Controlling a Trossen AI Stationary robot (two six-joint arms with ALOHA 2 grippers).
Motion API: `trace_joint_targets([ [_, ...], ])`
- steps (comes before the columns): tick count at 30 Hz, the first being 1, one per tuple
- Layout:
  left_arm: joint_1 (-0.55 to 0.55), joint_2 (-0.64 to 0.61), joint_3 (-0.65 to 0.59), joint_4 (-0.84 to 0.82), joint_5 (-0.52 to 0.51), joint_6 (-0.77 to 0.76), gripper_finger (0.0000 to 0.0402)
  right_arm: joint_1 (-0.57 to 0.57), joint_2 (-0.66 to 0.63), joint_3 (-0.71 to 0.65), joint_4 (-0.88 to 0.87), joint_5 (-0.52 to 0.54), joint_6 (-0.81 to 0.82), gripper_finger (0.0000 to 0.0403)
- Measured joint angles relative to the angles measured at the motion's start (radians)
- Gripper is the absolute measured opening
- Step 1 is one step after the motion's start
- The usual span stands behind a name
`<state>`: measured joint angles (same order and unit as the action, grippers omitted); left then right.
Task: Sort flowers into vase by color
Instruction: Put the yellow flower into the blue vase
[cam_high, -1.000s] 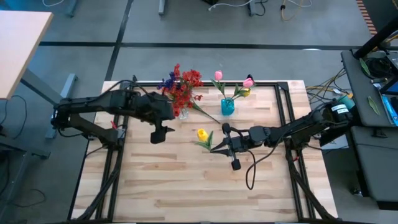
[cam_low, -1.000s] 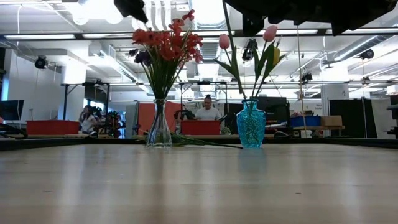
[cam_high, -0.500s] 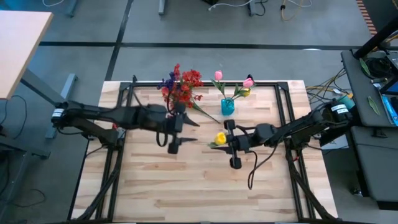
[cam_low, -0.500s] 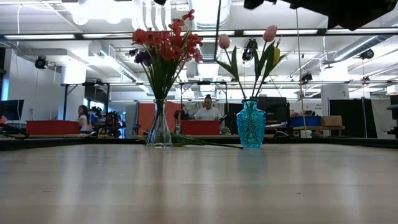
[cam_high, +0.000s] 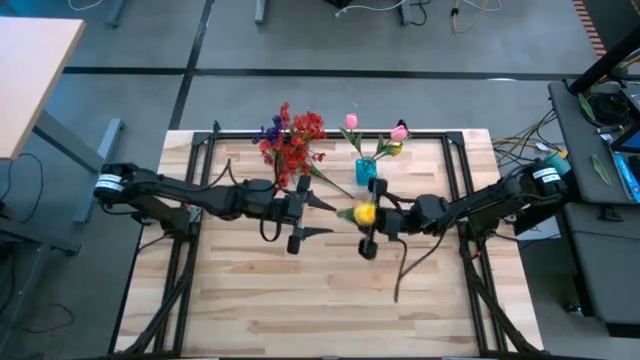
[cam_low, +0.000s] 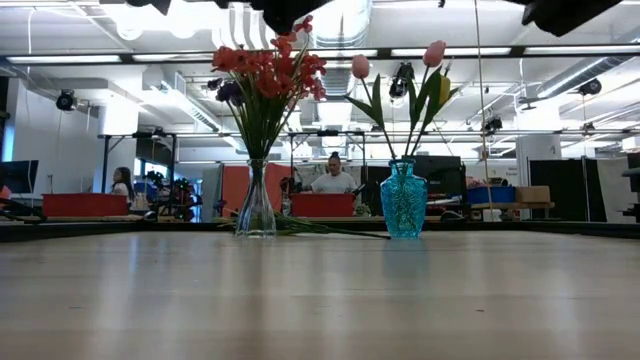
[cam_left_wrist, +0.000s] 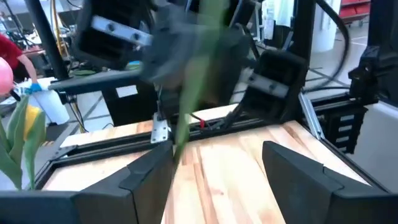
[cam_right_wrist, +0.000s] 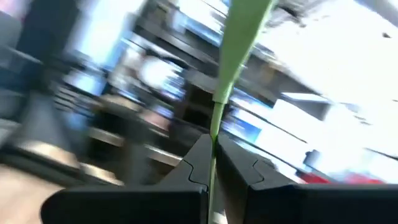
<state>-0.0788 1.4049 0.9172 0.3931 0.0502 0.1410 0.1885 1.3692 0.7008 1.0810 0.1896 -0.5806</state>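
My right gripper (cam_high: 372, 218) is over the table's middle, shut on a yellow tulip (cam_high: 361, 213) whose bud shows right beside it from above. My left gripper (cam_high: 322, 216) is open just left of it, and its fingers (cam_left_wrist: 149, 177) point at the blurred green stem (cam_left_wrist: 194, 93) without touching it. A clear vase (cam_low: 256, 203) holds red and purple clusters (cam_high: 292, 140) on the far side. The teal vase (cam_low: 404, 201) next to it holds pink tulips (cam_high: 351, 121) and a yellow one. My right gripper pinches the yellow tulip's thin green stem (cam_right_wrist: 216, 127) between its two fingers (cam_right_wrist: 194, 163). The stem runs between the fingers and out beyond their tips. The flower is lifted clear of the table, its bud close to the gripper in the high view.
A green stem (cam_high: 332, 180) lies on the table, running from the clear vase's foot toward the middle. The near half of the wooden table (cam_high: 300, 300) is bare. People (cam_low: 333, 172) are in the room behind the table.
My right gripper has lifted the yellow tulip off the table and carried it slightly toward the far side, tipping as it rose. The bud now sits higher and closer to the teal vase. My left gripper has moved right, from beside the clear vase to the table's middle.
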Motion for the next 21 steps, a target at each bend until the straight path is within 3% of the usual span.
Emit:
trace_joint_targets([
  [5, 0.000, 0.002, 0.006, 0.005, 0.001, 0.000, 0.0230, -0.053, -0.002, 0.035, 0.001, 0.325, -0.069, 0.0012],
  [8, -0.001, 0.001, 0.006, 0.003, 0.003, 0.000, 0.0230, -0.116, -0.004, 0.040, 0.001, 0.439, -0.029, 0.0012],
  [14, 0.000, -0.014, 0.006, -0.034, 0.002, 0.000, 0.0230, -0.228, -0.004, 0.007, -0.010, 0.504, 0.070, 0.0012],
  [21, 0.000, -0.113, 0.006, -0.152, -0.018, -0.002, 0.0230, -0.281, -0.005, -0.017, -0.011, 0.575, 0.154, 0.0012],
])
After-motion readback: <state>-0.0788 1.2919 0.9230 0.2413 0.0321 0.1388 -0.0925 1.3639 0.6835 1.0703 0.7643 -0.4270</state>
